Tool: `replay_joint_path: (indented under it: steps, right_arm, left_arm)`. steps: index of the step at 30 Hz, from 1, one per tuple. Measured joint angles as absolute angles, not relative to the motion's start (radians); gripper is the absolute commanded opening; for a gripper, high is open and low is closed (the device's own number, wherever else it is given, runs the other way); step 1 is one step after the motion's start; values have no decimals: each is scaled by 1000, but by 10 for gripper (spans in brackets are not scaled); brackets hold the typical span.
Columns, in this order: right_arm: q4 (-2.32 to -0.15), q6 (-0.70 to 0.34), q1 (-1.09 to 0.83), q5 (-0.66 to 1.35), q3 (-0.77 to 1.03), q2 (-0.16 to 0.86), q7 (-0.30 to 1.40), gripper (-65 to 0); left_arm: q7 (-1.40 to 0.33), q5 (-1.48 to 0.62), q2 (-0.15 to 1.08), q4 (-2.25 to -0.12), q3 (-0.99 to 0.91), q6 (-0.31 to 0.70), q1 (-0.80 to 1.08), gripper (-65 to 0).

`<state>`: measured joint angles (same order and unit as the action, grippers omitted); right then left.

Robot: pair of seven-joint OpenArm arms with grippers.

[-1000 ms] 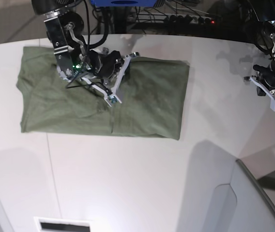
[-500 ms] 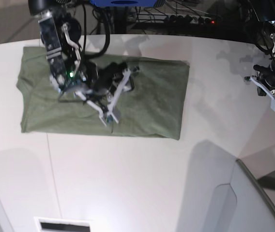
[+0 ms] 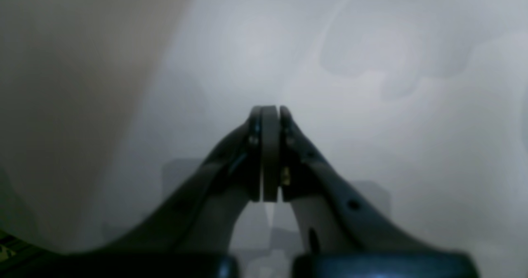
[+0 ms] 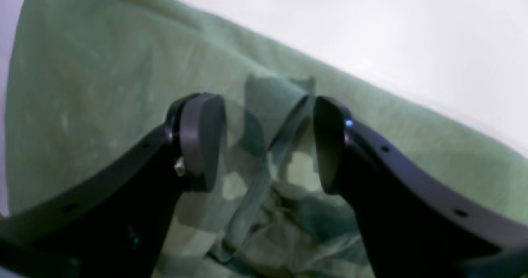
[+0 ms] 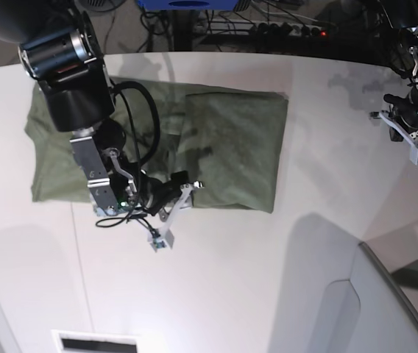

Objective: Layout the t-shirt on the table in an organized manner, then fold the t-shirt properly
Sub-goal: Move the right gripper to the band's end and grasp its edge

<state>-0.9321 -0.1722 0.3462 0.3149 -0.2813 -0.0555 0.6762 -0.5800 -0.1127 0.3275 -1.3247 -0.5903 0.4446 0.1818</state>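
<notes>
The olive-green t-shirt (image 5: 231,147) lies folded into a rough rectangle on the white table (image 5: 231,279), at the back left. My right gripper (image 5: 179,213) hovers at the shirt's near edge with its jaws open. In the right wrist view the right gripper (image 4: 268,142) straddles a small raised flap of the t-shirt (image 4: 82,84), and neither pad presses on the cloth. My left gripper (image 5: 417,151) sits far right over bare table, away from the shirt. The left wrist view shows the left gripper (image 3: 270,111) shut, pads together with nothing between them.
A grey translucent panel (image 5: 385,309) rises at the front right corner. Cables and a power strip (image 5: 290,29) run behind the table's curved far edge. A dark slot (image 5: 95,343) sits at the front left. The right arm's bulky body (image 5: 69,73) covers part of the shirt.
My right gripper moved from the shirt's middle toward its near edge and opened its jaws. The cloth now shows a crease near its centre. The left arm hardly moved.
</notes>
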Motion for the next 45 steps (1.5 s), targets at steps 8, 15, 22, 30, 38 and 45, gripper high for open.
replay_joint_path:
  steps: [8,15,22,30,38,45]
  right_arm:
    - [-901,-171,351,311,-173,-58,662,-548]
    - [-901,-171,351,314,-110,-60,664,-602]
    - [-976,-170,337,482,-111,-58,760,-389]
    - [-979,-171,317,577,-121,-54,755,-288]
    - [-896,-171,321,576,-122,-55,703,-419]
    - [-896,-171,323,577,-121,-55,702,-602]
  left_arm:
    - [-580,-112,328,-1324,-589,445,181,-650]
    - [-580,-112,327,-1322,-589,445,181,-650]
    - [-579,-113,328,-1321,-589,445,183,-650]
    - [-580,-113,327,-1320,-589,445,181,-650]
    - [-580,-113,327,-1319,-589,445,183,-650]
    - [-580,-113,327,-1319,-589,445,183,-650]
